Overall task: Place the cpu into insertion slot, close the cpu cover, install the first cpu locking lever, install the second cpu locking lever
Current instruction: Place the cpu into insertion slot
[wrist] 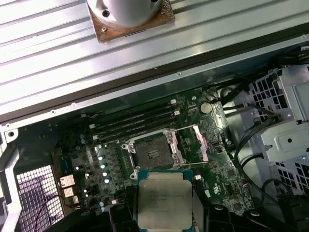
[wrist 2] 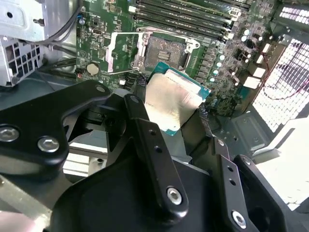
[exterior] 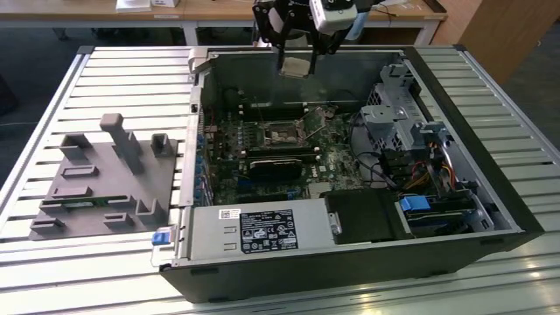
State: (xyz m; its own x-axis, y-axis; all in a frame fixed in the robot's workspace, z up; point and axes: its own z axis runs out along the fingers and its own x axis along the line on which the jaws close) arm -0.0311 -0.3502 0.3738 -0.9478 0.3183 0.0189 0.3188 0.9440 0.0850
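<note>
My gripper (exterior: 296,60) hangs over the back of the open computer case, shut on the cpu (exterior: 296,66), a flat square chip with a silvery top. In both wrist views the cpu (wrist 2: 174,99) (wrist: 165,198) sits between the black fingers (wrist 2: 145,130), well above the board. The insertion slot (exterior: 282,134) (wrist 2: 166,50) (wrist: 152,152) lies bare below, its dark pin field exposed. The cpu cover (wrist 2: 119,52) (wrist: 193,145) is swung open beside it. I cannot tell the locking levers from the socket's rim.
Long black memory slots (wrist: 130,123) run along one side of the socket. A black cooler (exterior: 271,167), a power supply (exterior: 262,230) and a drive cage (exterior: 402,125) crowd the case. A grey fixture block (exterior: 105,177) stands on the slatted table at the exterior view's left.
</note>
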